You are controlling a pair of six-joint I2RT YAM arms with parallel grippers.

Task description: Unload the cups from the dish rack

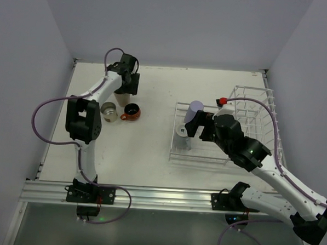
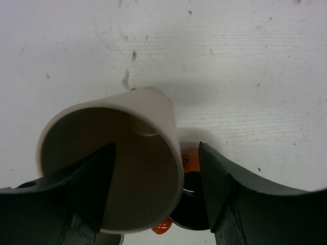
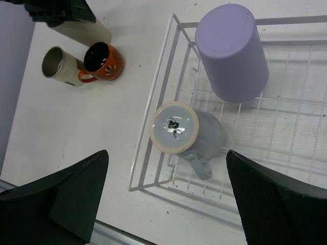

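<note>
Two cups are sitting upside down in the dish rack by the surface's right edge: the lavender tumbler and, at the rack's left rim, the blue-grey cup, close together. Your right gripper is hanging over them with jaws wide apart; closing there, you are risking snagging the rim wire or knocking the tumbler over. Near the far left corner, your left gripper is straddling the wall of the beige tumbler, jaws apart, one finger inside the mouth. Pulling away crooked, you are risking tipping it onto the orange mug just beside it.
</note>
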